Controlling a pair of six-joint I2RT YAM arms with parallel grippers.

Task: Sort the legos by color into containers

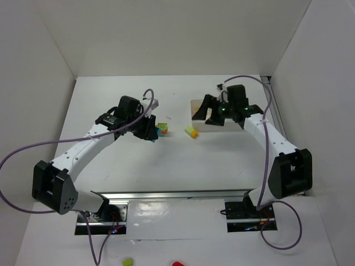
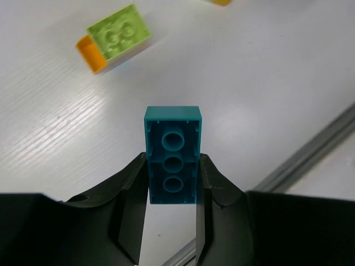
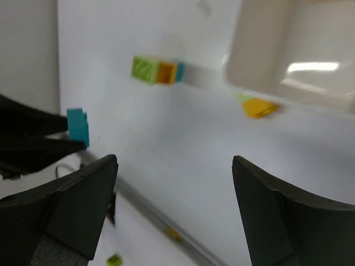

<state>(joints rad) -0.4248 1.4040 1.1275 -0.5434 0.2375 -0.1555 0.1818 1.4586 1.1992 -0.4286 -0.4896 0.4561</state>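
Observation:
My left gripper (image 1: 152, 134) is shut on a cyan-blue lego (image 2: 173, 155), held by its long sides above the table, hollow underside toward the wrist camera; it also shows in the right wrist view (image 3: 77, 126). A stacked lime green, orange and cyan lego (image 1: 162, 128) lies just to its right and also shows in both wrist views (image 2: 113, 37) (image 3: 158, 70). A yellow lego (image 1: 191, 132) lies beside the white tray (image 1: 195, 104), as the right wrist view shows too (image 3: 259, 107). My right gripper (image 1: 206, 117) is open and empty over the tray's left end (image 3: 294, 50).
A metal rail (image 1: 177, 195) runs along the near table edge between the arm bases. A lime piece (image 1: 127, 261) and a red piece (image 1: 177, 264) lie below that edge. White walls enclose the table on three sides. Part of the tray is hidden under my right arm.

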